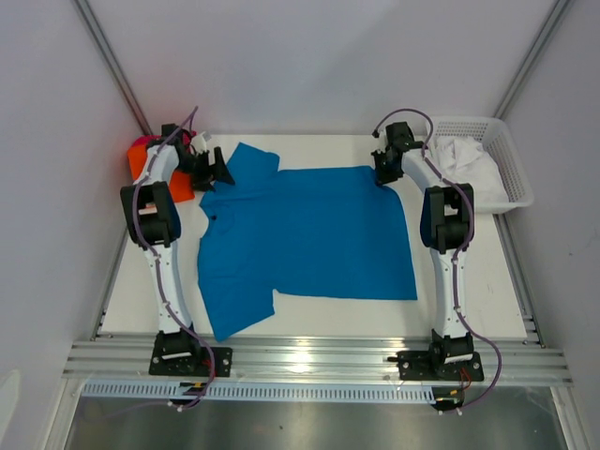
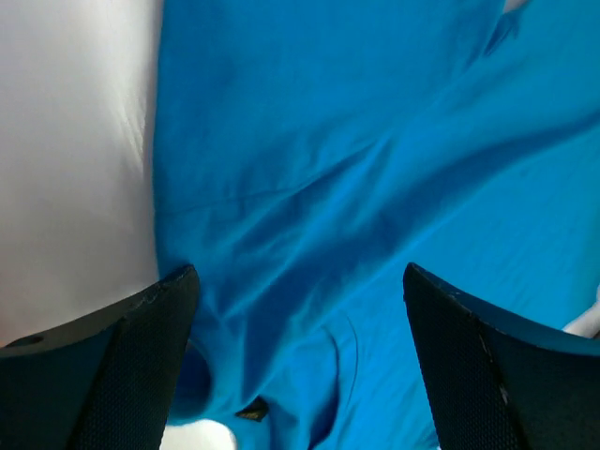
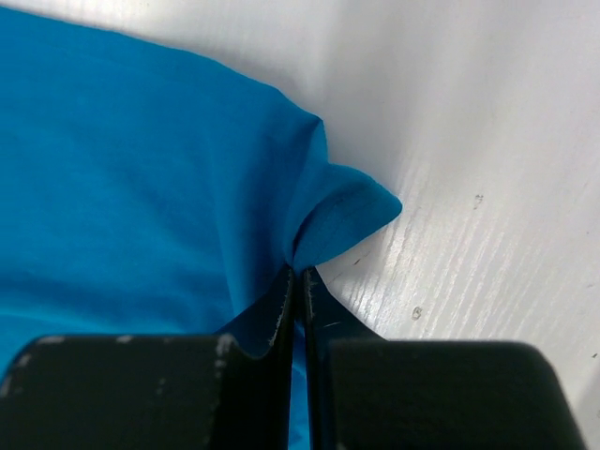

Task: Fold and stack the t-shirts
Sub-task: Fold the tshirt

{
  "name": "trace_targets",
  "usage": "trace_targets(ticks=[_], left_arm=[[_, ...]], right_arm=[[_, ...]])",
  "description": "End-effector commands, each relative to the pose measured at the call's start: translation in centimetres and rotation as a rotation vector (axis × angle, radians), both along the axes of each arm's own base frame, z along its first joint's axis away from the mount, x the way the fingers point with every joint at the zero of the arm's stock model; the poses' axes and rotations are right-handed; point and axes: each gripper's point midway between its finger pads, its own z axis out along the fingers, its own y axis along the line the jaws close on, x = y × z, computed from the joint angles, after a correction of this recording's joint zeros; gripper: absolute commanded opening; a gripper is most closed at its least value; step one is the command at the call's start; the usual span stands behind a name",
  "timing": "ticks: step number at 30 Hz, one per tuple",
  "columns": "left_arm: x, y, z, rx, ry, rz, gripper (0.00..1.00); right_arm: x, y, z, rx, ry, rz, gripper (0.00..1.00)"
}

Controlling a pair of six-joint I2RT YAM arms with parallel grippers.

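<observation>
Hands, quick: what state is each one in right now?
Left hand: open, empty, above the blue t-shirt.
Right hand: closed, pinching a corner of the blue t-shirt.

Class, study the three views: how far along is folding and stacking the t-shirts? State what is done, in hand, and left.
Done: the blue t-shirt lies spread flat on the table. In hand: the right pincer is shut on its far right corner; the left pincer hangs open over the opposite end. Left: every fold of it, then stacking; the orange t-shirt sits at the table's far-left corner, mostly hidden.
</observation>
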Motion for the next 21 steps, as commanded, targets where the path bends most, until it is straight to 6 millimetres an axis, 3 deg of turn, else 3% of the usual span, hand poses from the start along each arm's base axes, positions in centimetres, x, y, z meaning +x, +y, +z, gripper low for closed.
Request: trace_targets(ticks=[1,2,3,5,6,8,13,16,17,19,21], left_arm=[[-0.3,-1.6,2.0,-0.093,-0.048,0.06,0.92],[1.2,-1.5,2.7,-0.087,-0.132,0.07,0.92],[-0.2,-1.8,0.9,-0.108,-0.078,0.1,0.92],[1.3,-1.8,2.9,-0.115,-0.199,0.113,0.92],[-0.1,-2.2,0.9,-0.133,-0.149,0.14,0.92],[0.7,-2.5,1.8,-0.146,-0.221,0.15,0.87],[0.3,-2.9,0.9,-0.16,-0.186,0.145,0.81],[0.7,-2.5,1.2,-0.138,-0.2,0.147,0.65],[1.1,-2.3,1.5,-0.126,-0.218,0.145,0.48],[1.1,-2.2,1.5,-0.118,-0.206,0.146,0.26],[1.2,-2.0,1.6,-0.105,-0.208,0.147,0.2]], right_arm=[[-0.1,0.7,3.7,0.027,-0.051,0.01,0.06],[-0.2,0.7,3.6,0.028,-0.048,0.011,0.06],[-0.3,0.8,3.4,0.029,-0.045,0.013,0.05],[-0.3,0.7,3.4,0.034,-0.042,0.012,0.06],[-0.3,0.7,3.4,0.036,-0.042,0.011,0.05],[-0.4,0.7,3.3,0.04,-0.04,0.013,0.05],[-0.4,0.7,2.9,0.045,-0.032,0.014,0.06],[-0.5,0.7,2.7,0.045,-0.028,0.016,0.05],[-0.5,0.7,2.8,0.045,-0.031,0.016,0.05],[-0.5,0.7,2.7,0.045,-0.031,0.014,0.04],[-0.6,0.7,2.5,0.045,-0.028,0.016,0.01]])
